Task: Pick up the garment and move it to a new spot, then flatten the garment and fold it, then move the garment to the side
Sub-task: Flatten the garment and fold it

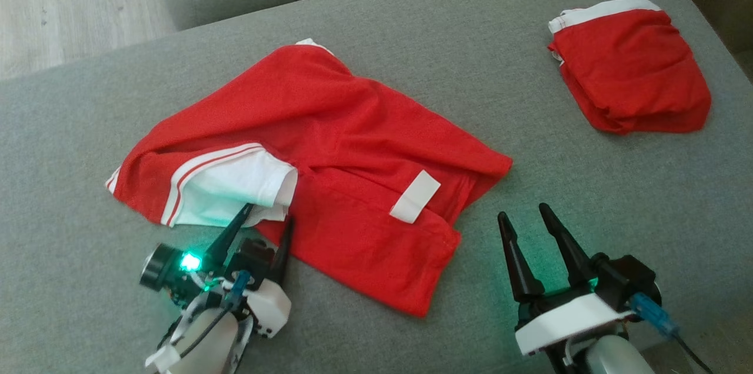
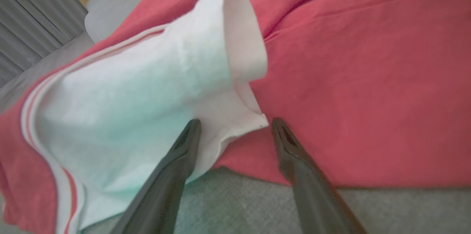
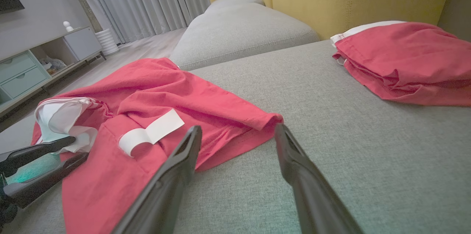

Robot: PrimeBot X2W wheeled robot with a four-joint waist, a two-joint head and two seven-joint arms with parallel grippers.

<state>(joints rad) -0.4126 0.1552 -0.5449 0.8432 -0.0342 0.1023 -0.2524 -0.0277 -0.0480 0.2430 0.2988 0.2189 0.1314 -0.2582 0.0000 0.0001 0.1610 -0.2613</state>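
Red garment (image 1: 353, 127) with a white striped sleeve (image 1: 235, 186) and white tag (image 1: 415, 196) lay rumpled mid grey sofa cushion (image 1: 412, 27), left gripper (image 1: 269, 212) spread wide at the sleeve corner, right gripper (image 1: 522, 211) released, empty, just beside the hem.

The red garment (image 1: 365, 127) is soft, matt, creased cloth; the grey sofa (image 1: 470, 39) is coarse woven fabric; the floor (image 1: 59, 3) looks like pale, smooth wood.
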